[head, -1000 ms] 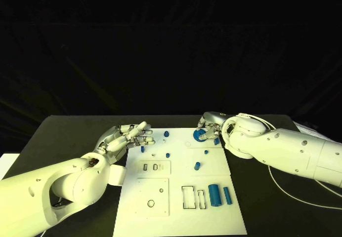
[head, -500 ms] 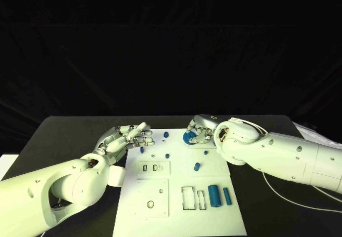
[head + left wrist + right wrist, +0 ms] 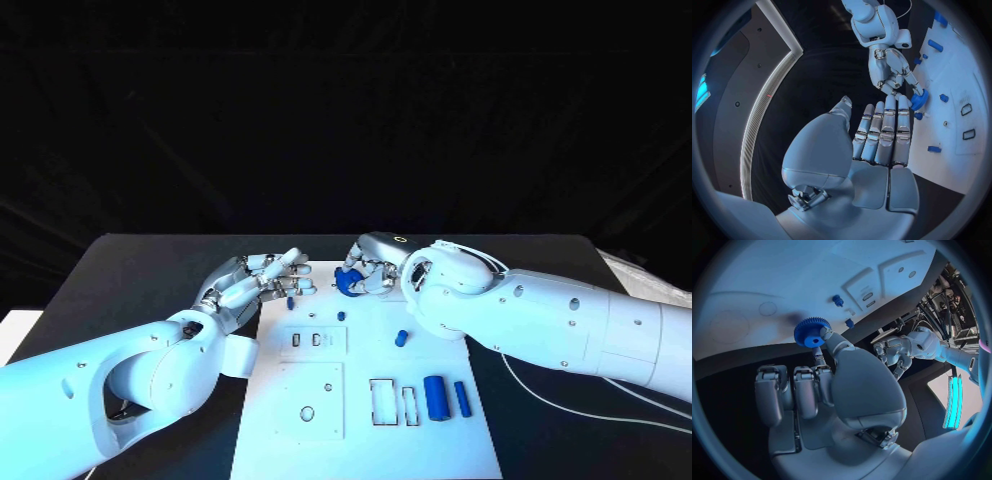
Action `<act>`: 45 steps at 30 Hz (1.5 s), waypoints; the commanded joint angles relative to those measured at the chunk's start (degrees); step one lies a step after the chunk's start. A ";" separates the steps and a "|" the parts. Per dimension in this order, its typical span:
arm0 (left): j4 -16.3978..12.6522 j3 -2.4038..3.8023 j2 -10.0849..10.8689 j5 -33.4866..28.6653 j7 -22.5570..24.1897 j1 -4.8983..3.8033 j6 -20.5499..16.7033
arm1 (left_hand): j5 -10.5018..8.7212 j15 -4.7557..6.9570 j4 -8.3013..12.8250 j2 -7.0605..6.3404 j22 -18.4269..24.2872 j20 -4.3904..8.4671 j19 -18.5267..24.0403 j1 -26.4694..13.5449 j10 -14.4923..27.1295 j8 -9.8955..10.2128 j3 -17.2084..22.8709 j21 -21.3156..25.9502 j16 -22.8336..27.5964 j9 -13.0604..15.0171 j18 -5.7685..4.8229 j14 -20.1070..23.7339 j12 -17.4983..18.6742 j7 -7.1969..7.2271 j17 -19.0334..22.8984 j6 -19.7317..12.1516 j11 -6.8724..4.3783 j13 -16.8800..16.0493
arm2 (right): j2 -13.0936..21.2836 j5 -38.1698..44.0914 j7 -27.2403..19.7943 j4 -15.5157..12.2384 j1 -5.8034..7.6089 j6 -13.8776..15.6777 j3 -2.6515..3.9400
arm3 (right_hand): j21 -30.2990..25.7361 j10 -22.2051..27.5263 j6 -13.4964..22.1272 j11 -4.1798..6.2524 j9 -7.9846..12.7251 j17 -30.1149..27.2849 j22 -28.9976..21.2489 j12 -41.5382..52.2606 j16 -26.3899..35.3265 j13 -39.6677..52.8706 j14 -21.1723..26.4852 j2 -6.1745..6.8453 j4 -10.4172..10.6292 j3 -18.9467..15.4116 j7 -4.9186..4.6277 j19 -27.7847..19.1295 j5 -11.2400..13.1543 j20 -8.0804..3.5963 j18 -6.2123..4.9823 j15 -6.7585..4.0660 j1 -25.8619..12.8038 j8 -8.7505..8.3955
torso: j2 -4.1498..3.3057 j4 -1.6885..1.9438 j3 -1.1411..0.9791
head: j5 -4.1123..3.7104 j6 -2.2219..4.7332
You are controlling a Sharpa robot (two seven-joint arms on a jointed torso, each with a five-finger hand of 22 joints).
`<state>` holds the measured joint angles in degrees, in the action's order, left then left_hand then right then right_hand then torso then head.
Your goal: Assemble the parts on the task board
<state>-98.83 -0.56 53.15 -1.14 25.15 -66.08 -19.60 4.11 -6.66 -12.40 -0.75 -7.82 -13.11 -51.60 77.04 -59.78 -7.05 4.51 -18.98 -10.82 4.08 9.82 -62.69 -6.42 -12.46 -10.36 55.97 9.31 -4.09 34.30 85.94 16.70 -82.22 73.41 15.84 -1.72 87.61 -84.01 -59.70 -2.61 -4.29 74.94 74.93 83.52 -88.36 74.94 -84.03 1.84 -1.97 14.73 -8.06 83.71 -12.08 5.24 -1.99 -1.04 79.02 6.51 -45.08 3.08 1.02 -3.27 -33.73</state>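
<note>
Blue gear [image 3: 812, 332] is pinched at the tips of the right hand's [image 3: 372, 270] fingers [image 3: 825, 334], toothed rim clear in the right wrist view, held over the far end of the task board [image 3: 361, 420], not seated. Remaining fingers on that hand sit curled below the gear, off it. Just past the fingertips on the board: a small blue peg [image 3: 837, 300] standing upright, and a faint round outline [image 3: 767, 308] off to one side; can't tell which one takes the gear. Left hand [image 3: 260, 280] hovers at the board's edge beside the gear hand, fingers straight and close together, holding nothing. More blue parts lie further back toward the robot: a short cylinder [image 3: 401, 338] mid-board, and two longer bars [image 3: 434, 397] beside rectangular slots [image 3: 382, 401]. My read: step is carrying the gear to its seat. To do it well: keep gear face parallel to the board, centre the bore over the seat before descending, lower straight, release only once it sits flat. A tip-pinch is weak, so any side load may twist the gear. Counter [image 3: 130, 270] is dark around the board.
</note>
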 commanded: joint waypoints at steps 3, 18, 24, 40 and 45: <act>-0.14 0.04 -0.18 -0.06 0.27 -0.06 1.18 | -0.23 -0.38 0.33 0.21 0.08 -0.28 0.17 0.30 0.03 0.27 0.11 0.26 0.40 -0.05 0.64 0.03 0.35 -0.12 -0.05 0.07 0.32 0.06 | -2.38 0.68 -0.63 1.90 -0.04 -0.24 -0.03 | 0.39 -2.59 -2.28 0.26 0.03 12.22 8.98 -0.16 -0.34 9.60 -5.35 -0.05 -0.05 0.40 0.80 1.98 0.24 -0.28 0.61 -0.46 -0.67 -0.23 | -0.05 -0.01 -0.06 | 0.13 -0.15; -0.12 0.04 -0.29 -0.06 0.10 -0.06 1.30 | -0.24 -0.39 0.42 0.27 0.12 -0.29 0.17 0.38 0.01 0.33 0.09 0.30 0.48 -0.05 0.65 0.03 0.42 -0.12 -0.09 0.08 0.32 0.06 | -6.66 1.40 -0.47 6.70 -0.79 -1.54 -0.46 | 0.40 -2.30 -1.87 0.12 0.17 12.00 9.03 -0.69 -0.23 9.25 -5.30 0.23 0.09 0.77 0.63 2.00 0.26 -0.21 0.62 -0.35 -1.49 -0.71 | 0.01 -0.13 -0.13 | 0.61 -0.41; -0.13 0.04 -0.24 -0.06 0.03 -0.06 1.26 | -0.24 -0.39 0.42 0.27 0.12 -0.29 0.17 0.38 0.01 0.33 0.09 0.30 0.48 -0.05 0.65 0.03 0.42 -0.12 -0.09 0.08 0.32 0.06 | -6.75 1.47 -0.69 6.74 -0.84 -2.77 -0.57 | 0.32 -1.40 0.36 -0.54 0.57 11.66 8.86 -2.38 -0.06 8.04 -5.22 1.87 0.71 0.01 -0.17 1.84 0.57 0.08 0.58 0.13 -3.61 -2.35 | 0.00 -0.28 -0.17 | 0.73 -0.48; -0.13 0.04 -0.11 -0.06 -0.11 -0.06 1.18 | -0.24 -0.40 0.45 0.29 0.14 -0.30 0.18 0.39 0.01 0.37 0.06 0.32 0.54 -0.06 0.65 0.05 0.47 -0.13 -0.11 0.08 0.33 0.06 | -5.82 1.55 -0.78 6.30 -0.86 -1.08 -0.67 | 0.11 1.78 9.81 -2.34 0.58 11.80 8.41 -7.86 -0.09 4.09 -5.23 3.75 1.89 -3.82 -2.07 1.43 2.41 1.69 0.47 1.76 -4.83 -3.04 | 0.00 -0.24 -0.21 | 0.59 -0.49; -0.10 0.04 -0.07 -0.06 -0.14 -0.06 1.17 | -0.24 -0.40 0.45 0.29 0.14 -0.30 0.18 0.39 0.01 0.37 0.06 0.32 0.54 -0.06 0.65 0.05 0.47 -0.13 -0.11 0.08 0.33 0.06 | -4.45 1.37 -1.35 4.87 -0.98 1.48 -0.67 | 0.22 1.21 8.49 -2.17 0.18 11.99 8.73 -6.96 -0.18 4.76 -5.27 3.17 2.13 -4.31 -1.84 1.65 0.85 1.81 0.53 1.72 -4.21 -2.45 | 0.00 -0.25 -0.22 | 0.55 -0.52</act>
<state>-98.85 -0.56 53.11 -1.15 24.78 -66.08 -19.46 4.11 -6.66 -12.25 -0.76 -7.76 -13.11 -51.60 77.04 -59.78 -7.05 4.66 -18.98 -10.43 4.09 9.81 -62.69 -6.18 -12.46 -10.38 55.97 9.31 -4.09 29.57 86.77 16.16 -76.92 72.54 15.28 -2.38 87.87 -82.57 -51.08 -4.88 -4.08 74.91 74.92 76.44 -88.33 74.93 -83.92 5.21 0.16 10.67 -9.93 83.89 -11.05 6.69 -2.12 0.32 74.14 3.78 -45.07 2.86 0.81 -2.70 -34.22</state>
